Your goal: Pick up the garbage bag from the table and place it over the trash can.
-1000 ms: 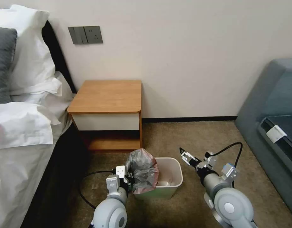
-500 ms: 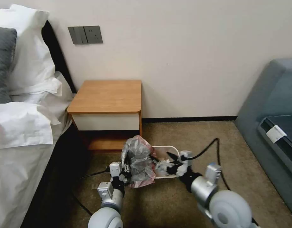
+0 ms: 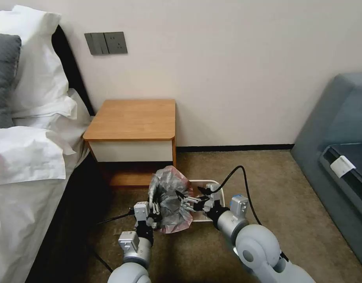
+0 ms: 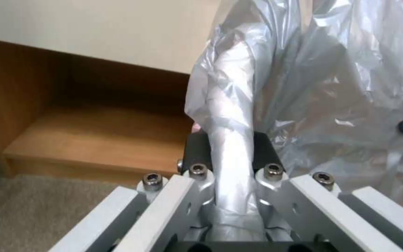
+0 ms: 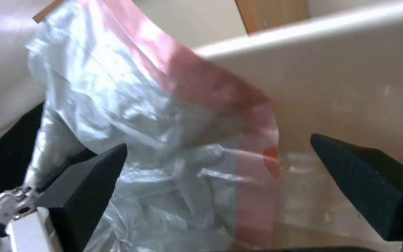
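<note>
The garbage bag (image 3: 169, 200) is a crumpled grey film with a pink edge, held up at the left side of the trash can (image 3: 217, 188). That cream-white bin stands on the carpet in front of the table (image 3: 130, 118). My left gripper (image 3: 153, 209) is shut on a bunched fold of the bag (image 4: 313, 87), which runs between the left gripper's (image 4: 229, 148) black pads. My right gripper (image 3: 189, 193) is open over the bin, its tips at the bag. In the right wrist view, pink-edged film (image 5: 131, 115) lies between the gripper's (image 5: 220, 168) spread fingers, with the bin wall (image 5: 351, 80) behind.
A bed with white pillowcases (image 3: 31, 129) fills the left side. A grey sofa (image 3: 338, 149) stands at the right. The nightstand's lower shelf (image 4: 94, 129) is just beyond the bag. Black cables (image 3: 244, 181) trail from both arms over the brown carpet.
My right arm has swung left from beside the bin to over it, with its open fingers at the bag. The bin and the bag now sit farther out, nearer the nightstand.
</note>
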Controlling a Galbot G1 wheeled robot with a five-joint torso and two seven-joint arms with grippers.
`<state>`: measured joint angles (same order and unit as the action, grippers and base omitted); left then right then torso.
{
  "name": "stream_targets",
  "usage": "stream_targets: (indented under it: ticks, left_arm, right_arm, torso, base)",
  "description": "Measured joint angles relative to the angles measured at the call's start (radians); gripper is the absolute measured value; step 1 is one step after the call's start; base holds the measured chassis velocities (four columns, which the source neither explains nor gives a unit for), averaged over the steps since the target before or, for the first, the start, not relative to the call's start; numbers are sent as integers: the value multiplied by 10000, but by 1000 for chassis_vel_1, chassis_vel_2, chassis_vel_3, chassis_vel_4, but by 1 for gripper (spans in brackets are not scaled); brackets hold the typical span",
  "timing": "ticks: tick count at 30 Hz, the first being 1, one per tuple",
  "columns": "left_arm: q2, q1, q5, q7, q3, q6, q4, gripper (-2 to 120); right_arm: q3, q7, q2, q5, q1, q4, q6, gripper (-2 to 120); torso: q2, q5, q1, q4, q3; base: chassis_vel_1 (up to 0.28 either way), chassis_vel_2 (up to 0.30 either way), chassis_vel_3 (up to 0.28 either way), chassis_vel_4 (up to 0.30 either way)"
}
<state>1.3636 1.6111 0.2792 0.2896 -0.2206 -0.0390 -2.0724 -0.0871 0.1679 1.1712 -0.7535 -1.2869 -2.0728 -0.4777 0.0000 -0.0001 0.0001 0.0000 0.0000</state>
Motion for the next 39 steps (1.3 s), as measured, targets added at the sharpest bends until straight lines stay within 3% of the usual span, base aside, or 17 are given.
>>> stream_targets:
  ticks: [15,20,27,30,32,39]
  left_arm:
    - [-29,122,194,-254,-11,122,-357,6]
    - [-58,160,392,-377,-49,149,-440,6]
    - [-72,170,416,-487,-91,171,-451,6]
    - [-66,165,434,-487,-91,171,-445,6]
    - [-65,163,438,-487,-91,171,-443,6]
    - [-39,158,458,-457,-125,160,-383,6]
  right_arm:
    - [-168,-331,106,-575,284,532,-19,100]
    - [-257,-1026,120,-580,341,756,249,99]
    - [-279,-1469,131,-451,389,863,623,76]
    - [-250,-1607,140,-190,389,876,696,59]
    - [-250,-1635,140,-137,388,887,706,58]
    - [-261,-1852,147,211,321,961,841,32]
  torso:
    - [0,1,0,0,0]
    - [0,1,-1,0,0]
    - [0,1,-1,0,0]
    - [0,0,-1,0,0]
    - [0,1,0,0,0]
    - [0,1,0,0,-1]
  base:
    - [0,0,0,0]
    - [0,0,0,0]
    - [0,0,0,0]
    - [0,0,0,0]
    - [0,0,0,0]
    - [0,0,0,0]
